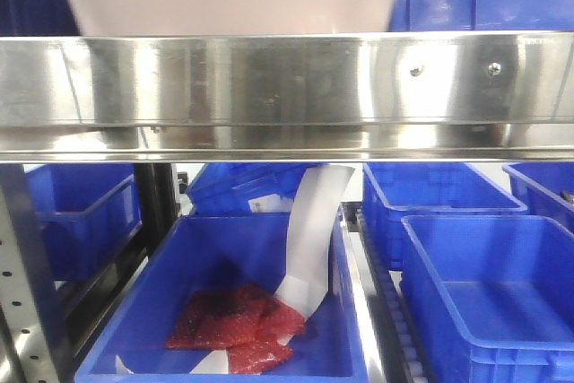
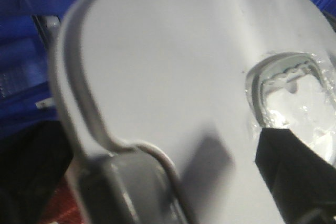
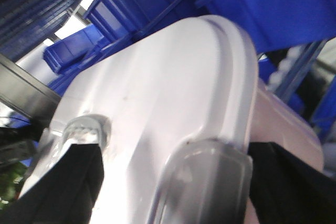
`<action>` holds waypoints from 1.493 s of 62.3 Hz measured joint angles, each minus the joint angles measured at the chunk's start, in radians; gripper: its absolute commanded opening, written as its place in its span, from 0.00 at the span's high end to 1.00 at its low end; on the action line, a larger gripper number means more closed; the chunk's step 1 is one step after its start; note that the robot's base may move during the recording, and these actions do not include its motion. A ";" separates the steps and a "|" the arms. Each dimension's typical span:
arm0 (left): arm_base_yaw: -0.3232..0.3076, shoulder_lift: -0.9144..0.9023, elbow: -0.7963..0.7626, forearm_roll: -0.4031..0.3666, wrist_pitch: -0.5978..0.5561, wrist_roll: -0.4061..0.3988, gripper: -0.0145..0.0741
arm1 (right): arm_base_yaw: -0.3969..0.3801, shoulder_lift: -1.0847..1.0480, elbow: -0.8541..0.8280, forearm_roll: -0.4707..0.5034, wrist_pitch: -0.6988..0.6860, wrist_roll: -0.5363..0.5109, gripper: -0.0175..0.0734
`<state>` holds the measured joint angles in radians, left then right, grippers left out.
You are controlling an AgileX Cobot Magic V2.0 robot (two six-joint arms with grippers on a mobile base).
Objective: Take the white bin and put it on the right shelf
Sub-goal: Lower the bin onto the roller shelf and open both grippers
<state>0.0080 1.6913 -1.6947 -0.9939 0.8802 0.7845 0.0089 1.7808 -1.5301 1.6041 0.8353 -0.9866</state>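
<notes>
Left jaws first. One black finger (image 2: 294, 174) lies flat on the white lid (image 2: 173, 77) of the bin (image 2: 71, 108). It sits just beside a clear recess (image 2: 289, 93) moulded into that lid. The partner finger is a dark shape at the lower left, outside the bin's rim, but I can't tell whether these jaws are clamped. A grey clasp (image 2: 131, 187) sits left of the first finger at the lid's near edge, and blue crates (image 2: 26, 61) blur beyond the rim.

Front view now. The bin is up top, above the shelf (image 1: 269, 78). The shiny beam hides its base, so I can't tell whether it rests there or is lifted. Two screws (image 1: 417, 70) show toward the beam's right end. Under the beam, the middle crate (image 1: 224, 253) holds red mesh bags (image 1: 233, 329) and a curling white strip (image 1: 309, 239).

On to the right jaws, and they're spread wide and clamped on the bin's end. One finger (image 3: 63, 182) is on the lid and the other (image 3: 294, 187) is against the pinkish side under the rim. A second clasp (image 3: 205, 187) sits between them, with more blue crates ahead of these jaws.
</notes>
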 measured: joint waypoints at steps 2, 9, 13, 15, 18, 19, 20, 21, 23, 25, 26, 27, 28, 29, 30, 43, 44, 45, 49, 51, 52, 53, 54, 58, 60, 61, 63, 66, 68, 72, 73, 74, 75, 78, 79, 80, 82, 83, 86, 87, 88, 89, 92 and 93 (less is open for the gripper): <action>0.000 0.000 -0.010 0.013 0.000 0.002 0.22 | -0.008 0.000 -0.010 -0.015 0.000 0.000 0.11; -0.003 0.000 -0.034 0.065 0.002 0.006 0.22 | -0.026 0.000 -0.037 -0.079 -0.002 -0.002 0.11; -0.004 0.000 -0.038 0.092 0.004 0.006 0.22 | -0.033 0.000 -0.049 -0.111 -0.009 -0.004 0.11; -0.004 0.000 -0.039 0.109 0.004 0.008 0.22 | -0.034 0.000 -0.057 -0.128 -0.010 -0.004 0.11; -0.004 0.000 -0.039 0.130 0.004 0.008 0.22 | -0.034 0.000 -0.069 -0.158 -0.010 -0.005 0.11; -0.004 0.000 -0.039 0.136 0.006 0.008 0.22 | -0.034 0.000 -0.075 -0.168 -0.010 -0.005 0.11; -0.004 0.000 -0.039 0.143 0.006 0.008 0.22 | -0.034 0.000 -0.079 -0.177 -0.010 -0.005 0.11; -0.004 0.000 -0.039 0.150 0.006 0.008 0.22 | -0.034 0.000 -0.083 -0.185 -0.010 -0.005 0.11; -0.004 0.000 -0.039 0.166 0.010 0.008 0.22 | -0.034 0.000 -0.091 -0.210 -0.008 -0.005 0.11; -0.004 -0.002 -0.039 0.183 0.015 0.008 0.22 | -0.034 -0.004 -0.096 -0.230 -0.008 -0.005 0.11; -0.004 -0.002 -0.041 0.191 0.019 0.008 0.22 | -0.034 -0.006 -0.096 -0.238 -0.008 -0.005 0.11; -0.004 -0.004 -0.043 0.198 0.024 0.008 0.22 | -0.034 -0.010 -0.098 -0.245 -0.008 -0.005 0.11; -0.004 -0.006 -0.043 0.204 0.028 0.008 0.22 | -0.034 -0.011 -0.098 -0.252 -0.008 -0.005 0.11; -0.004 -0.007 -0.045 0.210 0.033 0.008 0.22 | -0.034 -0.015 -0.098 -0.257 -0.008 -0.005 0.11; -0.004 -0.009 -0.047 0.212 0.038 0.008 0.22 | -0.034 -0.020 -0.098 -0.262 -0.008 -0.005 0.11; -0.004 -0.078 -0.074 0.234 0.168 -0.029 0.38 | -0.034 -0.117 -0.098 -0.293 0.008 0.018 0.31; -0.004 -0.088 -0.076 0.234 0.178 -0.035 0.40 | -0.035 -0.130 -0.098 -0.293 0.013 0.022 0.34; -0.004 -0.094 -0.077 0.234 0.196 -0.036 0.43 | -0.035 -0.138 -0.098 -0.293 0.017 0.028 0.40; -0.004 -0.127 -0.083 0.234 0.256 -0.048 0.55 | -0.035 -0.182 -0.098 -0.293 0.039 0.048 0.59; -0.005 -0.142 -0.085 0.234 0.287 -0.054 0.63 | -0.035 -0.202 -0.098 -0.294 0.055 0.054 0.68; -0.005 -0.150 -0.084 0.234 0.298 -0.061 0.66 | -0.035 -0.214 -0.098 -0.294 0.062 0.056 0.73; -0.005 -0.157 -0.084 0.234 0.317 -0.068 0.71 | -0.035 -0.226 -0.098 -0.296 0.073 0.061 0.76; -0.005 -0.161 -0.084 0.234 0.327 -0.072 0.76 | -0.035 -0.234 -0.098 -0.296 0.080 0.064 0.75; -0.005 -0.177 -0.084 0.234 0.361 -0.100 0.92 | -0.035 -0.271 -0.095 -0.298 0.110 0.095 0.73; -0.005 -0.179 -0.084 0.234 0.367 -0.113 0.99 | -0.035 -0.291 -0.085 -0.298 0.120 0.110 0.73; -0.005 -0.181 -0.084 0.234 0.370 -0.122 0.99 | -0.035 -0.304 -0.075 -0.298 0.122 0.118 0.73; -0.005 -0.182 -0.084 0.236 0.371 -0.135 0.96 | -0.035 -0.327 -0.055 -0.299 0.124 0.125 0.73; -0.005 -0.182 -0.084 0.244 0.371 -0.152 0.97 | -0.035 -0.368 -0.009 -0.302 0.122 0.135 0.73; -0.005 -0.182 -0.081 0.249 0.371 -0.162 0.97 | -0.035 -0.396 0.027 -0.311 0.114 0.139 0.73; -0.005 -0.191 -0.059 0.264 0.371 -0.176 0.97 | -0.035 -0.458 0.110 -0.345 0.083 0.140 0.73; -0.005 -0.194 -0.049 0.270 0.371 -0.178 0.97 | -0.035 -0.479 0.138 -0.358 0.070 0.140 0.73; -0.005 -0.200 -0.041 0.273 0.371 -0.177 0.97 | -0.035 -0.492 0.157 -0.367 0.060 0.140 0.73; -0.005 -0.206 -0.028 0.281 0.371 -0.180 0.97 | -0.035 -0.514 0.185 -0.382 0.044 0.140 0.73; -0.005 -0.227 0.010 0.304 0.371 -0.182 0.97 | -0.035 -0.566 0.255 -0.421 0.002 0.140 0.73; -0.005 -0.238 0.030 0.316 0.371 -0.183 0.97 | -0.035 -0.590 0.286 -0.440 -0.017 0.140 0.73; -0.005 -0.246 0.045 0.325 0.371 -0.183 0.97 | -0.035 -0.606 0.306 -0.452 -0.030 0.140 0.73; -0.005 -0.270 0.086 0.348 0.371 -0.184 0.97 | -0.035 -0.647 0.358 -0.483 -0.065 0.140 0.73; -0.005 -0.281 0.104 0.359 0.371 -0.186 0.97 | -0.035 -0.673 0.389 -0.502 -0.086 0.140 0.73; -0.005 -0.331 0.185 0.400 0.354 -0.193 0.97 | -0.035 -0.733 0.462 -0.542 -0.138 0.140 0.73; -0.005 -0.353 0.217 0.414 0.339 -0.193 0.97 | -0.035 -0.760 0.493 -0.559 -0.159 0.140 0.73; -0.005 -0.369 0.240 0.423 0.327 -0.195 0.97 | -0.035 -0.787 0.513 -0.574 -0.181 0.140 0.73; -0.005 -0.393 0.274 0.436 0.306 -0.198 0.97 | -0.035 -0.805 0.544 -0.583 -0.195 0.140 0.73; -0.005 -0.454 0.357 0.460 0.246 -0.198 0.97 | -0.035 -0.869 0.615 -0.611 -0.245 0.141 0.73; -0.005 -0.481 0.392 0.466 0.218 -0.198 0.97 | -0.035 -0.895 0.646 -0.621 -0.266 0.141 0.73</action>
<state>0.0029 1.2098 -1.3023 -0.5278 1.0983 0.5861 -0.0262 0.8857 -0.8841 0.9828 0.5690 -0.8454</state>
